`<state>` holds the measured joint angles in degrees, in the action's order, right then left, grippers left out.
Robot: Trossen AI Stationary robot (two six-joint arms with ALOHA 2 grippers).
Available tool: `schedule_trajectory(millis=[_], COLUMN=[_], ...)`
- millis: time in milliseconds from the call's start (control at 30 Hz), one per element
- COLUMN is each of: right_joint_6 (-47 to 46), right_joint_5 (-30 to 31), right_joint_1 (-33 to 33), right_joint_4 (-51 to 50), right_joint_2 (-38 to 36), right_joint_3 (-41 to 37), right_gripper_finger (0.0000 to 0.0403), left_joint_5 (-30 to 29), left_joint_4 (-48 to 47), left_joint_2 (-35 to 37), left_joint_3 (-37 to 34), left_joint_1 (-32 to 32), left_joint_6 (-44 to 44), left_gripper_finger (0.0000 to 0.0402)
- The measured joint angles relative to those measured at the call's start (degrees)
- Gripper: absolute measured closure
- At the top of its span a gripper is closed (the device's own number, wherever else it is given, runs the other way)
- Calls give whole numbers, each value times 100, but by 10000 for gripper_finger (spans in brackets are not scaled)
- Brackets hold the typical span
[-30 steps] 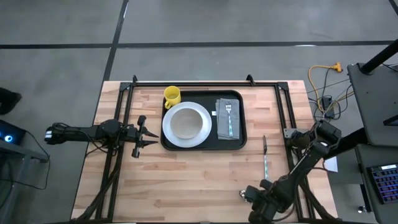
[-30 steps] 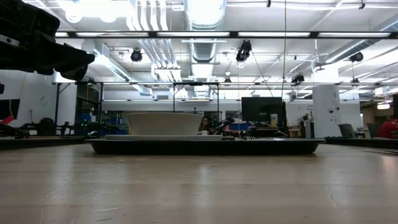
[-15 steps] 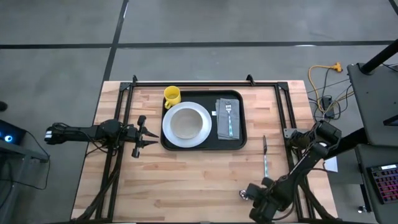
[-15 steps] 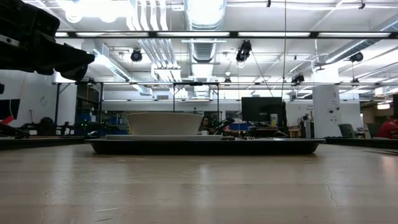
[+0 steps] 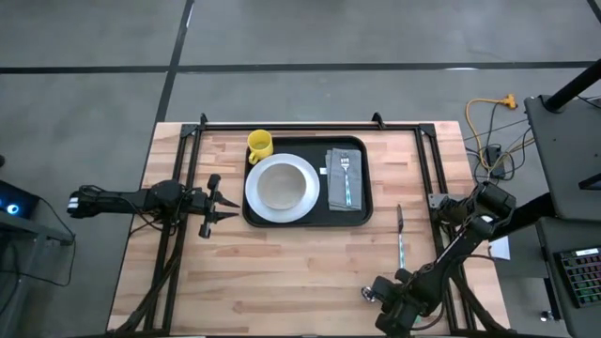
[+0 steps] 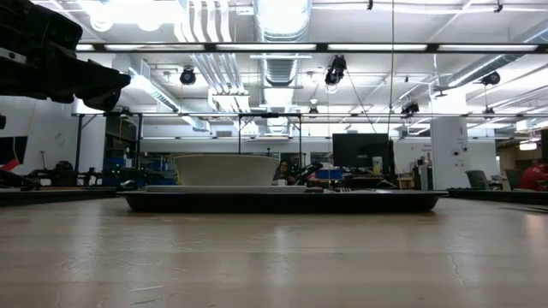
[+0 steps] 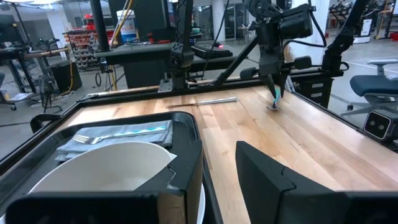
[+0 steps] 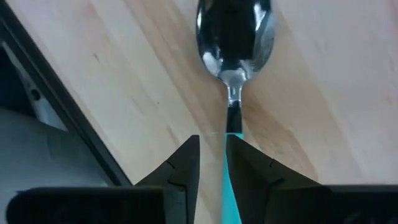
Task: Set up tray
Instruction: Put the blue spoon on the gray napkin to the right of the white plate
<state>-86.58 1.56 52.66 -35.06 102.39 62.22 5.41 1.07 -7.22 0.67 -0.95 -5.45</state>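
Note:
The black tray (image 5: 319, 218) lies mid-table with the round white plate (image 5: 282, 188) on its left half and a grey napkin (image 5: 336, 188) with a fork (image 5: 346, 172) on its right half. A yellow cup (image 5: 259, 144) stands at the tray's far-left corner. My right gripper (image 8: 212, 168) hovers near the table's near edge, right of centre (image 5: 369, 294), part open just over a teal-handled spoon (image 8: 235, 31). My left gripper (image 5: 223, 200) waits open, left of the tray, pointing at the plate (image 7: 106, 165). My right gripper is over the spoon's teal handle (image 8: 231, 186), not gripping it, coming from above and pointing down, the fingers running along the handle. The spoon lies below them, flat on the tabletop.
A knife (image 5: 399, 235) lies on the bare wood right of the tray, pointing near to far. A black frame (image 5: 282, 125) runs along the table's far edge and down both sides. Open wood stretches between the tray and the near edge.

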Motion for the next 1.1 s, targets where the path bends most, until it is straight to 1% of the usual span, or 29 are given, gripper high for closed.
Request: schedule_trajectory(millis=[367, 800, 1100], right_joint_6=[10, 92, 128], right_joint_5=[0, -35, -41], right_joint_1=[35, 35, 35], right_joint_4=[2, 2, 4], right_joint_2=[0, 0, 0], right_joint_3=[-72, -73, -70], right_gripper_finger=[317, 335, 321], left_joint_5=[0, 0, 0], left_joint_4=[1, -1, 2], left_joint_2=[2, 2, 1], left_joint_3=[0, 0, 0], left_joint_1=[1, 2, -1], left_joint_6=[0, 0, 0], left_gripper_finger=[318, 318, 318])
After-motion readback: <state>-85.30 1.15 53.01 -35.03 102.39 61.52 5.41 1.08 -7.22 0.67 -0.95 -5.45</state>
